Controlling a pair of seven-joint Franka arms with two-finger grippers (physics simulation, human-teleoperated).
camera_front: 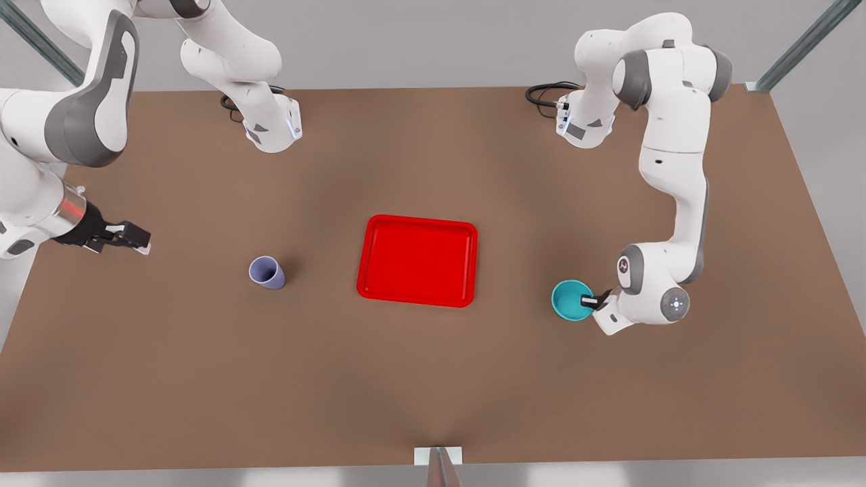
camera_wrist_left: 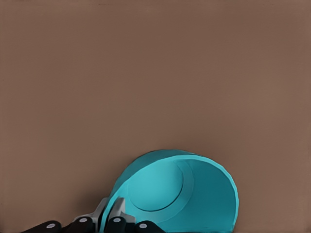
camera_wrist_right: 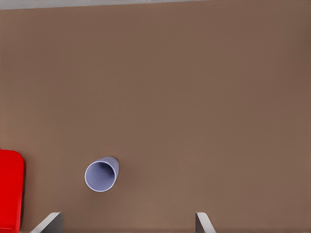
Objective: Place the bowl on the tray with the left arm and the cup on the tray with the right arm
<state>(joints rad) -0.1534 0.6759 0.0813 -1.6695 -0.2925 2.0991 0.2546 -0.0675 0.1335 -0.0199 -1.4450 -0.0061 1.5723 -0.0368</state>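
**Brown counter with tray, cup and bowl between two arms**

Brown counter [camera_front: 433,379] fills the scene, with grey floor beyond its edges. The red tray [camera_front: 417,260] lies flat at the centre, holding nothing. The lavender cup [camera_front: 266,272] stands upright on the counter toward the front view's left of the tray, well apart from it; in the right wrist view the cup [camera_wrist_right: 101,175] shows its open mouth, with the tray's edge [camera_wrist_right: 9,189] off to one side. The turquoise bowl [camera_front: 572,300] sits on the counter toward the front view's right of the tray.

The left end effector [camera_front: 593,300] is low over the bowl's rim, on the side away from the tray. In the left wrist view its fingers [camera_wrist_left: 112,213] pinch the wall of the bowl [camera_wrist_left: 175,194], one inside and one outside.

The right end effector [camera_front: 132,238], on the arm with the reddish wrist band, hangs above the counter at the front view's left, well apart from the cup, with its fingers spread.
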